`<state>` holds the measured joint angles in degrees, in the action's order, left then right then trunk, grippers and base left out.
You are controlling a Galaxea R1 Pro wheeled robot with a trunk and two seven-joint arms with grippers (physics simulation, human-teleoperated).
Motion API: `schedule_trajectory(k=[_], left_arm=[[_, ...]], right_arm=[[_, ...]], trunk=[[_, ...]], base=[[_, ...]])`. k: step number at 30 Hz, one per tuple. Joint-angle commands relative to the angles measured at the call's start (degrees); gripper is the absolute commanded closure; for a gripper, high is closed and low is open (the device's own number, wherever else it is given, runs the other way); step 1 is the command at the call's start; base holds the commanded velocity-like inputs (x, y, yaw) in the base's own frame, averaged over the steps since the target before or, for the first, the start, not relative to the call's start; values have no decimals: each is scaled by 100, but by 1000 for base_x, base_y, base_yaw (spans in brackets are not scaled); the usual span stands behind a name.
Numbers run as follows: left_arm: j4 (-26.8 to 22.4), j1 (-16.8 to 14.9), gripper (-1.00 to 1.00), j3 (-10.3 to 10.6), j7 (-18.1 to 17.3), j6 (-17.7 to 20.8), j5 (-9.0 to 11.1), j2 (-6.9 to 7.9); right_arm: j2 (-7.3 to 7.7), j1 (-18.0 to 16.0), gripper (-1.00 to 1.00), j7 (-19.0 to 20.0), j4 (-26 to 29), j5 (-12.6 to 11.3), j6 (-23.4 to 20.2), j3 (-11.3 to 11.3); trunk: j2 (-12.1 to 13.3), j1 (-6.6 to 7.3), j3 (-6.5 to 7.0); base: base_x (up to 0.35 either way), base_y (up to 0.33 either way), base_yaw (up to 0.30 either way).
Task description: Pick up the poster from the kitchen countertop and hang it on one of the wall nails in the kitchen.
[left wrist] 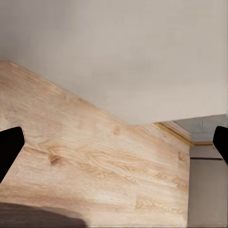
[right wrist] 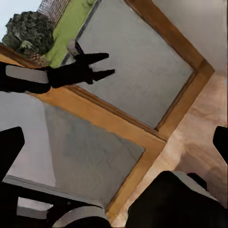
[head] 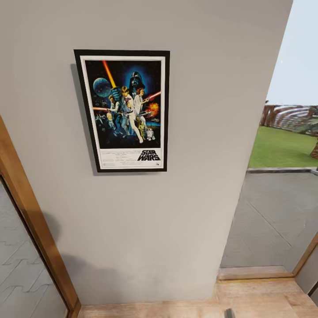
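Observation:
The poster (head: 125,110), black-framed with a white inner border and the Star Wars logo, hangs upright and flat against the light-grey wall (head: 145,229) in the head view; nothing holds it. No nail shows around it. The kitchen countertop is out of view. My left gripper (left wrist: 114,147) is open, its two dark fingertips far apart over wooden floor near the wall's foot, with nothing between them. My right gripper (right wrist: 114,147) is open too and holds nothing. It faces a wood-framed glass door. Another dark arm with two spread fingers (right wrist: 92,66) crosses that view.
A wooden door frame (head: 35,221) with a glass pane runs down the wall's left side. To the right, an opening looks onto a grey paved patio (head: 274,212) and a lawn (head: 282,145). Light wooden floor (head: 247,296) lies below the wall.

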<state>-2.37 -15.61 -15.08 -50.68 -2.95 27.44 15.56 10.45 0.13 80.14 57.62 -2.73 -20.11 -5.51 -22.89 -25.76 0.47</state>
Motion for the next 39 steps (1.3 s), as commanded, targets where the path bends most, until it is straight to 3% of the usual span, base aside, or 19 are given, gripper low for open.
schedule_trajectory(k=[1,2,3,7,8,11,12,13,16,22,34,39], left_arm=[[17,-3,-100,-34,-10,-31,-95,3],[21,-3,-100,-30,-9,-31,-120,6],[31,-3,-100,-18,-6,-31,-221,12],[39,-3,-100,-3,4,-31,-280,39],[41,15,-100,2,369,-34,-294,51],[45,45,-100,8,1129,-36,-302,53],[49,60,-100,14,1601,-40,-305,48],[52,74,-100,24,2105,-47,-309,36],[52,75,-100,28,2146,-49,-309,36],[46,76,-100,29,2189,-59,-306,35],[45,76,-100,31,2191,-72,-301,35],[49,76,-100,31,2187,-74,-304,29]], right_arm=[[68,68,-100,9,-481,-24,171,-44],[106,88,-100,5,-741,-25,271,-59],[249,137,-100,-4,-1611,-22,663,-88],[340,160,-100,-47,-2352,-18,1112,-102],[360,165,-100,-524,-2807,-19,1256,-105],[361,168,-100,-1383,-3274,-22,1323,-110],[361,170,-100,-1942,-3544,-27,1357,-114],[344,171,-100,-2909,-3805,-40,1378,-120],[333,171,-100,-3142,-3826,-41,1378,-117],[269,171,-100,-4010,-3851,-63,1379,-102],[103,165,-100,-4837,-3854,-74,1392,-100],[-85,163,-100,-5191,-3859,-52,1417,-85]], trunk=[[-3,-2,1],[-3,-2,1],[-3,-2,1],[-3,-2,1],[-3,-2,1],[-3,-2,11],[-3,-2,18],[-3,-2,27],[-3,-2,54],[-3,-2,110],[-3,-2,217],[-3,-2,231]], base=[[0,0,0],[0,0,0],[0,0,0],[0,0,0],[0,0,0],[0,0,0],[0,0,0],[0,0,0],[0,0,0],[0,0,0],[0,0,0],[0,0,0]])
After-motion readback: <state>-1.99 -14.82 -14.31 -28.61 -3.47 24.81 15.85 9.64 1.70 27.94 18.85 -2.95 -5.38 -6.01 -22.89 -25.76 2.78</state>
